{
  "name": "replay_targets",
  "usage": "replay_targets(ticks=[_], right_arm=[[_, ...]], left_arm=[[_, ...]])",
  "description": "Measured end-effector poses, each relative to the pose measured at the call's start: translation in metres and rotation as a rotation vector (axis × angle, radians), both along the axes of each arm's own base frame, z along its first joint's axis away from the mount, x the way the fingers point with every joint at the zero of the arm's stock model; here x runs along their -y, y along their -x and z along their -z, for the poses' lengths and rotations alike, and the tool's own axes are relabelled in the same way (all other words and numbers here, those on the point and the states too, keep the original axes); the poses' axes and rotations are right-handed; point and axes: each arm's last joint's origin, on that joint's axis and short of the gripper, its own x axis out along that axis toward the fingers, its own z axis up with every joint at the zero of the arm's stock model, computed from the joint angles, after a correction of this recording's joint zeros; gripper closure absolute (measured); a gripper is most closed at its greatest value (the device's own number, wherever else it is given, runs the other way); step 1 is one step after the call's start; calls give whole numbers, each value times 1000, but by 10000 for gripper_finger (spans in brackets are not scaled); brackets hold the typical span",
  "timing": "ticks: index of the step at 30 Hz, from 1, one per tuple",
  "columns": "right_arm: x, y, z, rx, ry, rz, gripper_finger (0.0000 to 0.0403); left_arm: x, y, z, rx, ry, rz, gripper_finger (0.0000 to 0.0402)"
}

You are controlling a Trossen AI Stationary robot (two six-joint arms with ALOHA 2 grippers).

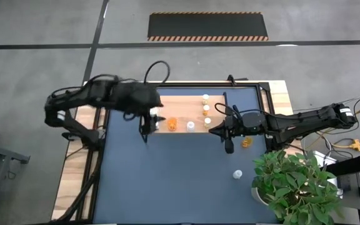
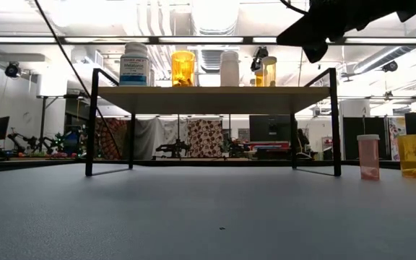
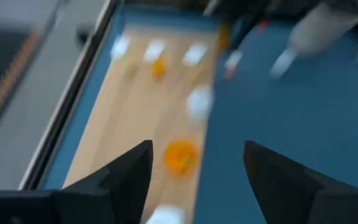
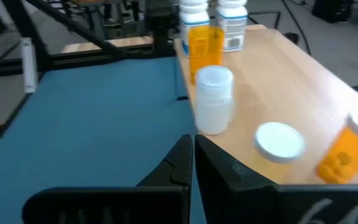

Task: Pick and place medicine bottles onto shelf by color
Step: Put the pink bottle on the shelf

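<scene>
Dark blue tabletop (image 1: 167,181) carries the shelf (image 1: 180,103) at its far side. Right gripper (image 1: 228,139), fingers closed and empty, hovers off the shelf's near right corner; an upright orange bottle (image 1: 247,142) stands just to its right, a white bottle (image 1: 237,174) nearer. Left gripper (image 1: 146,126), open and empty, hangs over the shelf's near edge.

Place: probably a robotics lab or workshop.
Floor: bare grey concrete (image 1: 36,56), hazard-striped mat (image 1: 208,26) at upper centre.
Ceiling: exposed pipes (image 2: 157,18).
Background: cluttered equipment (image 2: 20,141), left, blurry.
</scene>
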Motion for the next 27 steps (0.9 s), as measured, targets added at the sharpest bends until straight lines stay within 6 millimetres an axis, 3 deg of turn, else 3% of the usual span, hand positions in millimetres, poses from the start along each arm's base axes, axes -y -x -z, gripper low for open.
replay_targets(ticks=[5, 13, 19, 27], right_arm=[[-3, 1, -2, 7, -51, -98, 394], [-16, 4, -2, -26, -252, -347, 394], [-30, 9, 3, -140, -421, -435, 394], [-41, 18, 17, -349, -563, -322, 394]], left_arm=[[43, -4, 0, 225, -105, 123, 168], [92, -20, 24, 406, -152, 258, 169], [111, -24, 51, 407, -151, 300, 169], [125, -22, 74, 400, -194, 268, 169]])
